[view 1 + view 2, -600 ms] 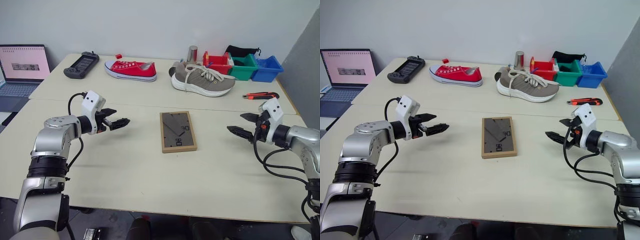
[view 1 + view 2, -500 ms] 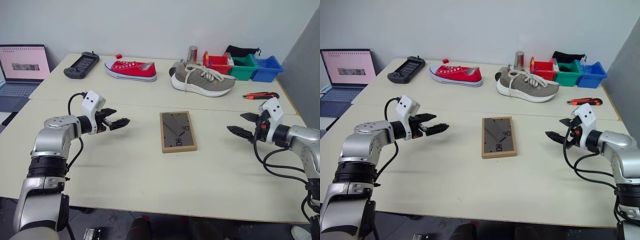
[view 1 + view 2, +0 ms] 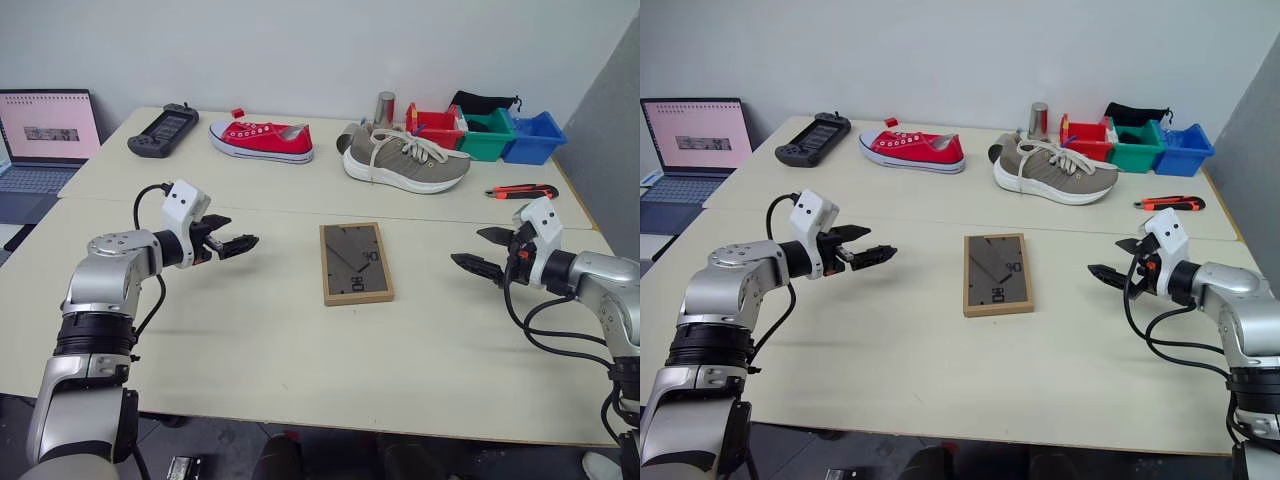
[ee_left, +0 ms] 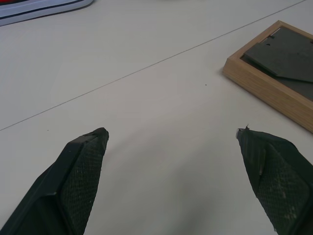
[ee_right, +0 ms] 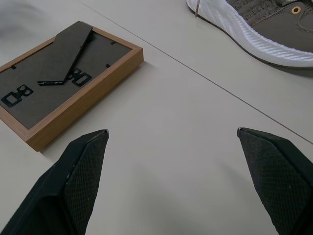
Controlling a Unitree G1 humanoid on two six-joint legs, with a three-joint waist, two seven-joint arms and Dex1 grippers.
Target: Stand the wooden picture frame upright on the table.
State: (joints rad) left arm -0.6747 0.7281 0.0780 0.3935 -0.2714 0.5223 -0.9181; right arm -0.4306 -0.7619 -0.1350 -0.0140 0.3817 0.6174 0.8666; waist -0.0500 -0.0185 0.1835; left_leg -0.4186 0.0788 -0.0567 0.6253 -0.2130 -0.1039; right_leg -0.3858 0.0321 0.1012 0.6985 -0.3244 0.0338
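The wooden picture frame (image 3: 355,263) lies flat on the cream table (image 3: 250,350), face down, its dark grey back panel and folded stand showing. It sits in the middle between my two arms. My left gripper (image 3: 238,244) hovers to its left, open and empty, pointing toward it. On the frame's right, my right gripper (image 3: 478,250) is open too, with nothing between its fingers. The left wrist view catches one corner of the frame (image 4: 274,73). Most of the frame's back (image 5: 58,81) appears in the right wrist view. Neither gripper touches the frame.
Along the far side lie a red sneaker (image 3: 262,139), a grey sneaker (image 3: 405,160), a game controller (image 3: 162,130), a metal cup (image 3: 385,106), coloured bins (image 3: 490,135) and a utility knife (image 3: 522,190). A laptop (image 3: 45,135) stands at far left. A seam (image 3: 270,210) crosses the table.
My right gripper has shifted very slightly left toward the frame. The left arm and the frame stay as they were.
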